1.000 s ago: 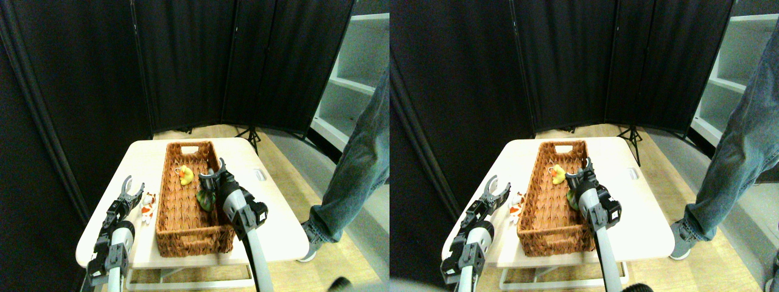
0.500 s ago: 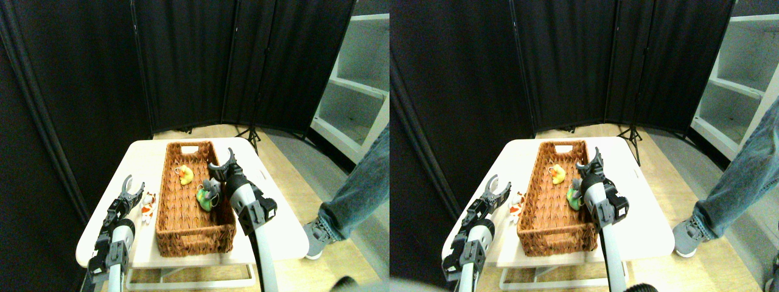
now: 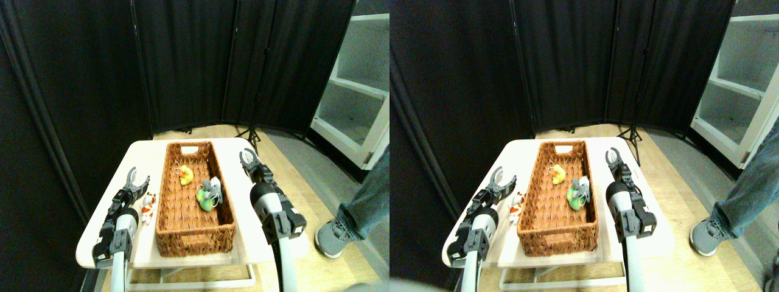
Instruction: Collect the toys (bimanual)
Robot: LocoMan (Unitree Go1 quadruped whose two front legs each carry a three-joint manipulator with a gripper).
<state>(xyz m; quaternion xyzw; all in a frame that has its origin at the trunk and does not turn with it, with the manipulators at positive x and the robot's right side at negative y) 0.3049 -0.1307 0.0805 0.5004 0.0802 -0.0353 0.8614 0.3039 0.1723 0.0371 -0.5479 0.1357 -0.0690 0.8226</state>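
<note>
2 tools, left tool [image 3: 135, 180] and right tool [image 3: 248, 159], spread wide, gripping nothing, flank the basket [image 3: 193, 201].

dim, soft focus — wide-angle edge bending

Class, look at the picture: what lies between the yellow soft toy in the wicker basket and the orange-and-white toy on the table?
In the stereo pair view, the long brown wicker basket's left wall separates the yellow soft toy from the orange-and-white toy.
</note>
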